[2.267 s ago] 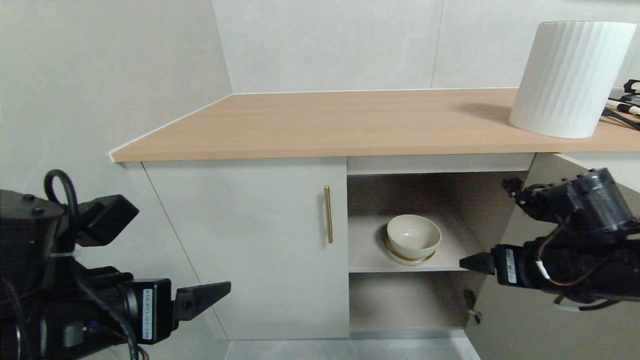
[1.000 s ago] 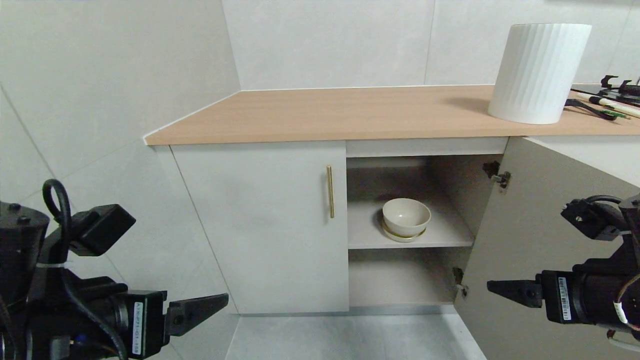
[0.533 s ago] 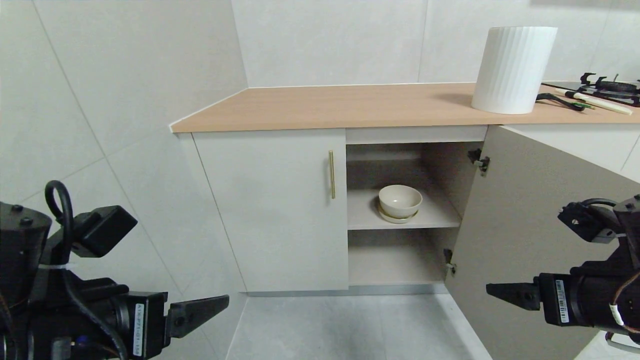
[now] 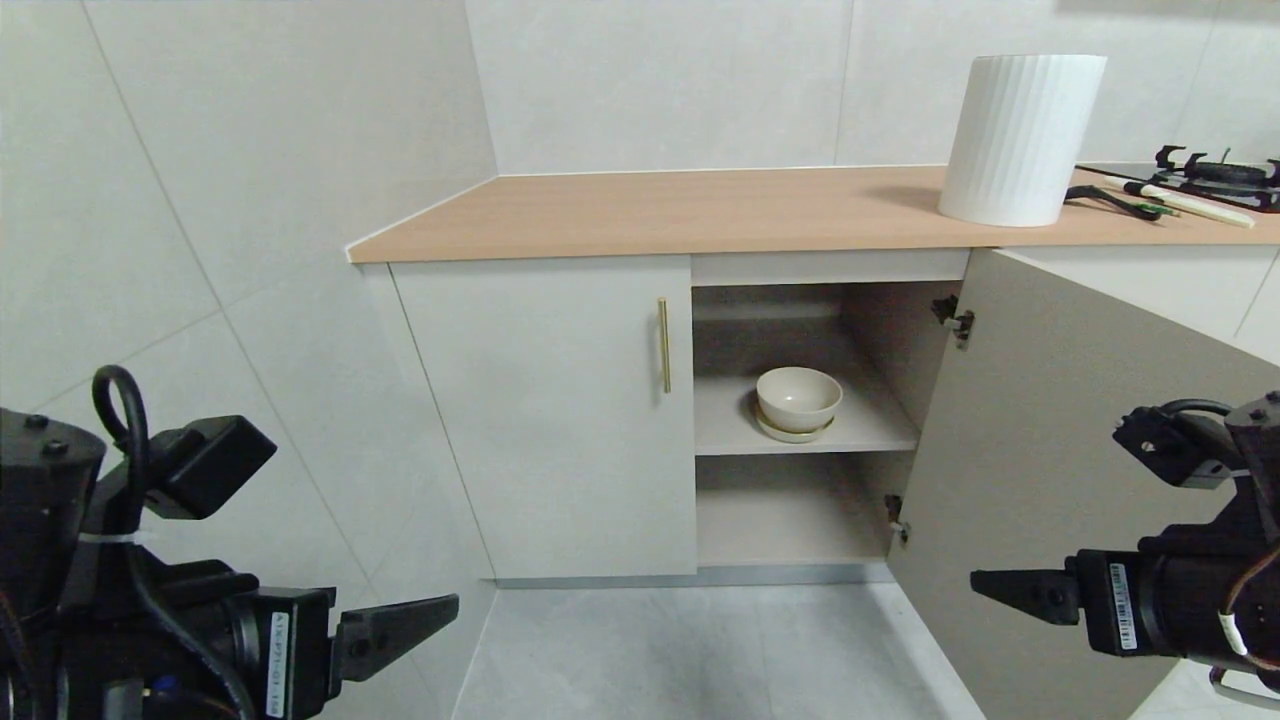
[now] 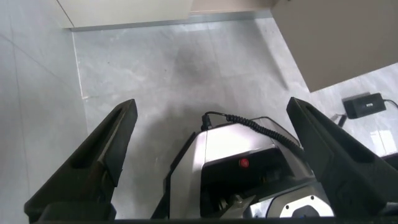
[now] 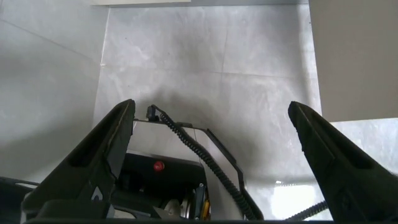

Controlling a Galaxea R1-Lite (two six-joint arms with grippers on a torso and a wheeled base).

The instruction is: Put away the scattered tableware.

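Head view: a bowl [image 4: 798,397] stands on a plate [image 4: 790,434] on the middle shelf [image 4: 880,438] of the cupboard, near the shelf's front edge and about midway along it, upright and well inside the opening. The open door [image 4: 1040,420] is hinged at the right side of that opening and swings out toward the robot's right, while the closed door [image 4: 560,420] with its upright handle [image 4: 663,345] covers the left half. Both grippers hang low and well apart from the cupboard, so the stack lies ahead of them, higher up and between them. The left gripper [image 4: 430,610] sits off to the left in front of the wall, and the right gripper [image 4: 1000,585] is just in front of the open door's inner face. Shutting the door would, I judge, fall to the right arm as the nearer one. At the counter [image 4: 700,210] right end, past a ribbed white container [image 4: 1020,140], a few long utensils [image 4: 1180,200] lie with their long axes running along the counter; these too are on the right arm's side, though far above it. Left wrist view: the left gripper [image 5: 211,106] has its jaws wide apart over bare floor, holding nothing. Right wrist view: the right gripper [image 6: 209,106] is likewise spread and empty above the floor tiles.
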